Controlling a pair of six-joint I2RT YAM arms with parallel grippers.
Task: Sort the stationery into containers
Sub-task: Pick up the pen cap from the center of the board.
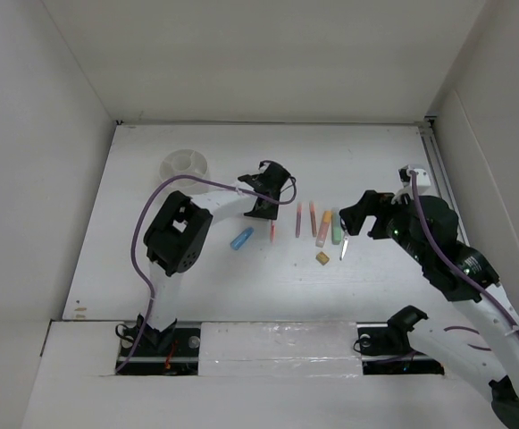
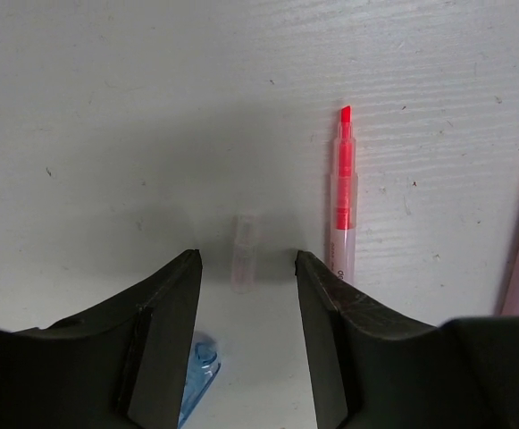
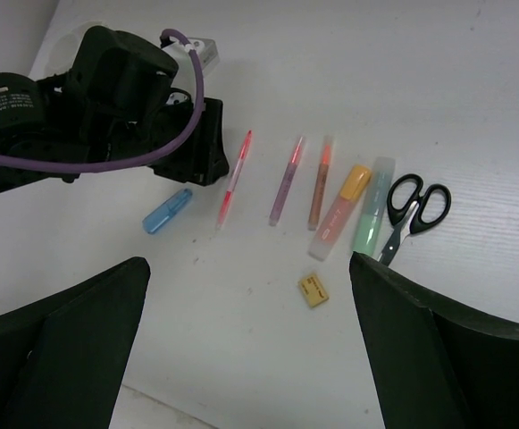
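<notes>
White plastic, the round cup (image 1: 186,164) sits at the upper left of the overhead view, well apart from everything meant for it. I cannot tell whether anything is inside. Right of it, near the middle, lies the blue capsule (image 1: 241,238). Just past that the left claw (image 1: 271,198) hangs low over the table (image 1: 241,290), jaws spread and holding nothing. The left arm (image 1: 179,234) is folded at the elbow and reaches forward.

In that claw's own camera a faint clear stub (image 2: 244,252) lies between the jaws, and the red pen (image 2: 343,192) runs just outside the right-hand one. If the pen is the target, I'd say the claw should slide sideways until the barrel lies between the jaws. Then it should pinch across the middle, so the pen doesn't tip when lifted.

Further right lie the pink pen (image 3: 286,179), orange pen (image 3: 322,179), orange highlighter (image 3: 342,207), green highlighter (image 3: 372,214) and scissors (image 3: 415,210), with the eraser (image 3: 313,289) below them. The right claw (image 3: 248,264) hovers over that end, tilted down, jaws wide apart and empty.
</notes>
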